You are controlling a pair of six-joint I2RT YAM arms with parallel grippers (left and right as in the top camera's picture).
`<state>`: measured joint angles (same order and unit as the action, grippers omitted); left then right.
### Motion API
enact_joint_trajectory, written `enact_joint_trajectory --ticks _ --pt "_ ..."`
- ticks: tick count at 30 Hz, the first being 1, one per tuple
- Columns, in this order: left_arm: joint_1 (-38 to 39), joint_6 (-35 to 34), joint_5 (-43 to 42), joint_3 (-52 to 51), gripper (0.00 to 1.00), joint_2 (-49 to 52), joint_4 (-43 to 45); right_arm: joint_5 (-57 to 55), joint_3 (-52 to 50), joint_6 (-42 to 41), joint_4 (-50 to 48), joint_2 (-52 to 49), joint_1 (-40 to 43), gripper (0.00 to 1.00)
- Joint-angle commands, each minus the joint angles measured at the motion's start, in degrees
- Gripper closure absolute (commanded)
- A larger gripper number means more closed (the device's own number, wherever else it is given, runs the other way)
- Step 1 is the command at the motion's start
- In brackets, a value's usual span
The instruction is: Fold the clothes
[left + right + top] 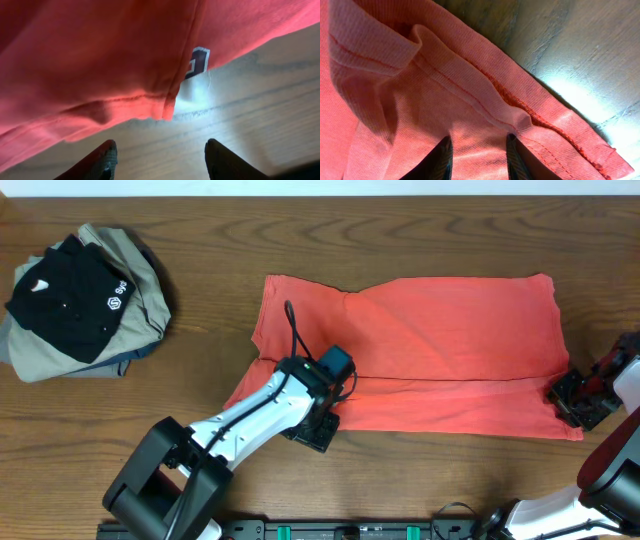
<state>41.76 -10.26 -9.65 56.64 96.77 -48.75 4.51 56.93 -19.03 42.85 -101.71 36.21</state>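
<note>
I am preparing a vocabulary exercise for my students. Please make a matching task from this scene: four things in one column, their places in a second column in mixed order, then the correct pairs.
Things
1. coral-red cotton T-shirt
2. black garment with white logos
3. khaki-grey garment
4. right gripper

Places
A. at the lower right corner of the shirt
B. spread out across the middle of the brown wooden table
C. on top of the pile at the far left
D. underneath another garment in the pile

Pairs: 1-B, 2-C, 3-D, 4-A
</note>
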Motion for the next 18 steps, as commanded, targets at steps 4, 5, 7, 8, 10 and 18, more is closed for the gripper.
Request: enact_joint_trajectory --ticks 4,5,7,8,10,18 --pt "0.24 0.39 1.46 -1.92 0.42 1.40 4.04 -0.17 -0.74 0.68 -0.02 -0.20 0.00 0.66" --pt "0.33 0.42 1.51 -1.92 0.42 1.88 4.24 -0.20 -0.74 0.68 -0.04 -0.20 0.00 0.66" --pt "0.46 0.83 1.57 -1.92 0.42 2.80 4.26 -0.20 -0.74 0.68 -0.02 -0.20 0.00 0.66" --pt "0.44 0.85 1.62 -1.92 0.42 3.23 4.20 -0.20 -0.74 0.68 0.00 -0.20 0.00 0.66" --pt "0.44 0.87 1.81 -1.92 0.42 3.96 4.07 -0.20 -0.74 0.68 0.02 -0.20 0.00 0.66" --pt "0.44 1.25 2.62 -1.88 0.85 4.22 4.13 -0.20 -0.74 0.70 0.07 -0.20 0.00 0.66"
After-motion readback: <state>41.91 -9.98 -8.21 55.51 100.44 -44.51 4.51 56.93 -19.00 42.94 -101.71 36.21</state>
